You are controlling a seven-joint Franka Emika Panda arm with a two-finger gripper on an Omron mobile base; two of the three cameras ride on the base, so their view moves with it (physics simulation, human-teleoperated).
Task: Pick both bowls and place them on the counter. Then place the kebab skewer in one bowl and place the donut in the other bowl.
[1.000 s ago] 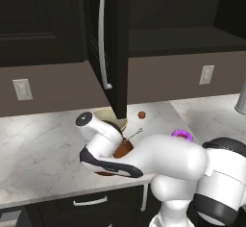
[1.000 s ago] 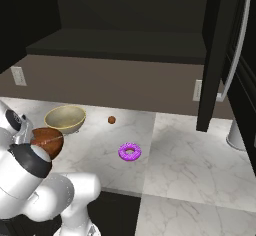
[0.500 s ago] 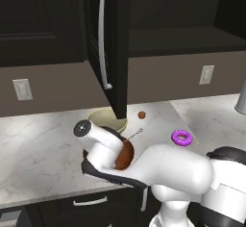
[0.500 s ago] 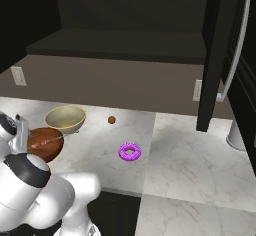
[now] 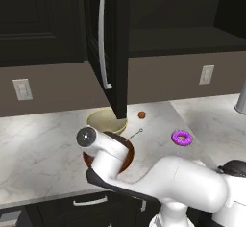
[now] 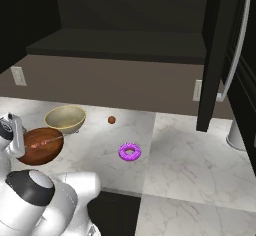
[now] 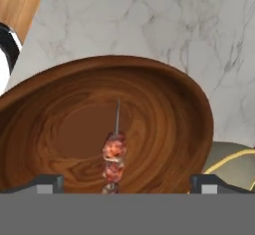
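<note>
Wood-grained dark bowl (image 7: 149, 109), glossy cream bowl (image 6: 65, 118), and veined white marble counter (image 6: 190, 160).

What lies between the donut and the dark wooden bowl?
Bare white marble counter lies between the donut and the dark wooden bowl in the right base view.

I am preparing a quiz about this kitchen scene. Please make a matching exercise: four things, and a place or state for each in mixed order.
Things:
1. dark reddish-brown wooden bowl
2. pale cream-yellow glossy bowl
3. purple iced donut
4. two-finger gripper

Places or states:
A. open
B. holds the metal kebab skewer
C. empty
D. lies on the white marble counter

Pairs: 1-B, 2-C, 3-D, 4-A
</note>
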